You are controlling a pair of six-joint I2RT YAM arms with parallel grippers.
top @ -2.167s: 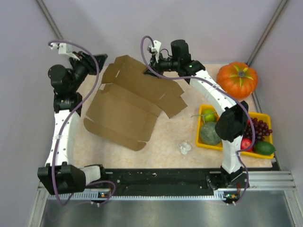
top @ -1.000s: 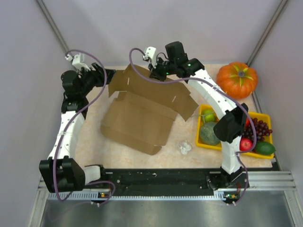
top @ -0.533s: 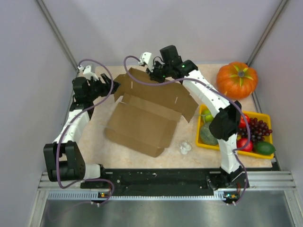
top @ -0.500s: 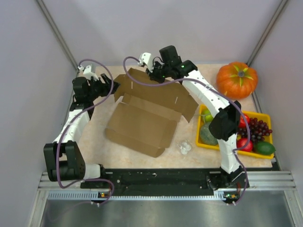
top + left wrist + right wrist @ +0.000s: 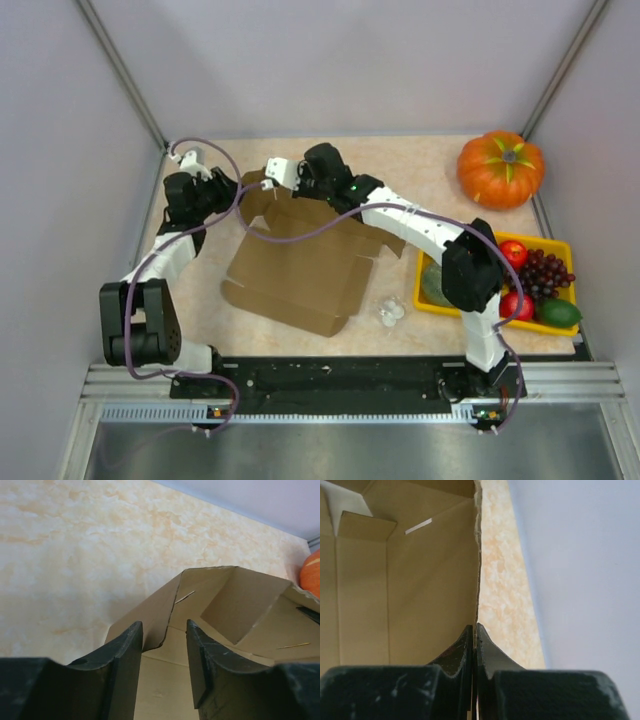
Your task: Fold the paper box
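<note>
— Where was the box?
— On the table, left of centre, far walls raised.
— The right gripper?
— Pinched tight on a wall's edge.
— The left gripper?
— Partly open, straddling a flap, no grip visible.

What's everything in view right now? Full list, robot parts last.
paper box: 1, brown, table centre-left, partly folded
pumpkin: 1, orange, far right corner
tray: 1, yellow, right edge
grapes: 1 bunch, dark red, in tray
red fruit: 2, red, in tray
green fruit: 1, green, tray's near right corner
round fruit: 1, dark green, tray's left end, partly behind right arm
clear object: 1, transparent, near the box's near right corner
table: 1, beige marbled
left gripper: 1, black, open, straddling a box edge
right gripper: 1, black, pinching a box panel
</note>
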